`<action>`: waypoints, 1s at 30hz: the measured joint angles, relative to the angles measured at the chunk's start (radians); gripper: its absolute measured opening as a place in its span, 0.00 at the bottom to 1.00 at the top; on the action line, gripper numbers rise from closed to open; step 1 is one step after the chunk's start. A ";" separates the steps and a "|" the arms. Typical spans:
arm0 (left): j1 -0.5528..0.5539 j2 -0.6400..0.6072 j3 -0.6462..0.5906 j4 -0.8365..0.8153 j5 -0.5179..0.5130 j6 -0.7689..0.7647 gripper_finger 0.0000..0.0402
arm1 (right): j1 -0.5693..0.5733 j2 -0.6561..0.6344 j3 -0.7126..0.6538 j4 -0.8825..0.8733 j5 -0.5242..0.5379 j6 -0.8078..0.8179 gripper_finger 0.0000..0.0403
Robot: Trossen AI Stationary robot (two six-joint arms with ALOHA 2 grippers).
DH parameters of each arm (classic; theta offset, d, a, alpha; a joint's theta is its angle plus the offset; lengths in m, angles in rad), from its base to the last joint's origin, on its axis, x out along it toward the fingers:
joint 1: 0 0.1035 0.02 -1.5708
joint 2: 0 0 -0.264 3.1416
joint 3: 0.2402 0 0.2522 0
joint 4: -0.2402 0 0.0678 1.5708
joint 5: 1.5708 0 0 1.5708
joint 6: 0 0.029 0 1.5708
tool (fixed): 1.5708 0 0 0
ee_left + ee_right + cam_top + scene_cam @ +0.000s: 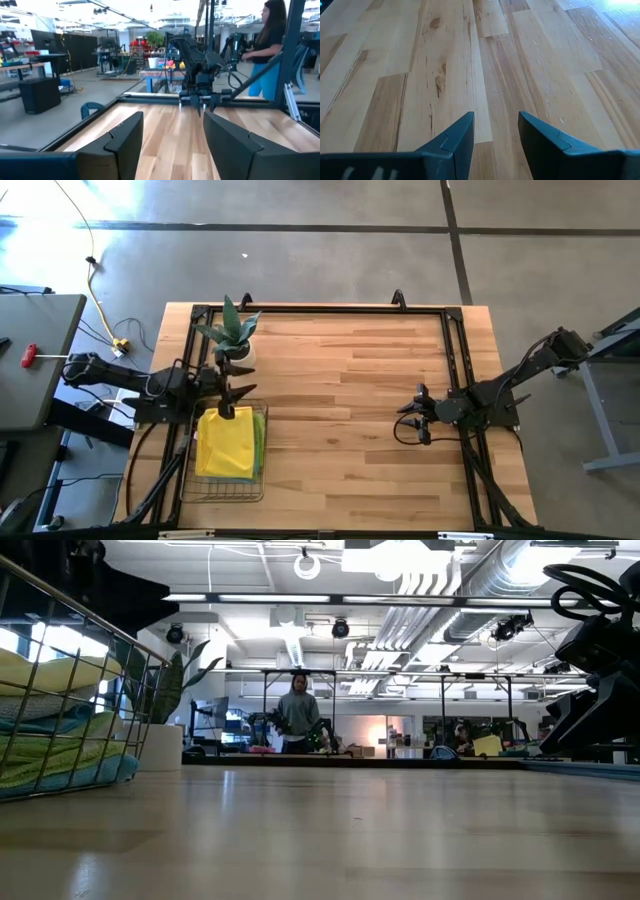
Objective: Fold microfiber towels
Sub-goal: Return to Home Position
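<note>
Yellow towel (224, 444) tops the basket (224, 492) stack, long axis near-to-far; left tool (228, 407) and right tool (413, 421) gape empty.

The table (350, 380) is pale wood in joined planks, smooth with a soft sheen, grain and knots showing. The frame (320, 308) around it is black metal. The basket (222, 490) is thin dark metal wire. The towels (225, 442) in it are soft, matt cloth. The right gripper (495, 132) has dark, matt, plastic-looking fingers (452, 142).
</note>
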 joint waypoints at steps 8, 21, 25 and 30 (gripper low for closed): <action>0.004 -0.001 0.002 -0.023 -0.062 0.023 0.49 | 0.000 0.000 0.000 0.000 0.000 0.000 0.36; 0.004 0.004 0.002 -0.146 -0.050 -0.052 0.49 | 0.000 0.000 0.000 0.000 0.000 0.000 0.36; 0.004 0.004 0.002 -0.145 -0.050 -0.052 0.49 | 0.000 0.000 0.000 0.000 0.000 0.000 0.36; 0.004 0.004 0.002 -0.145 -0.051 -0.052 0.49 | 0.000 0.000 0.000 0.000 0.000 0.000 0.36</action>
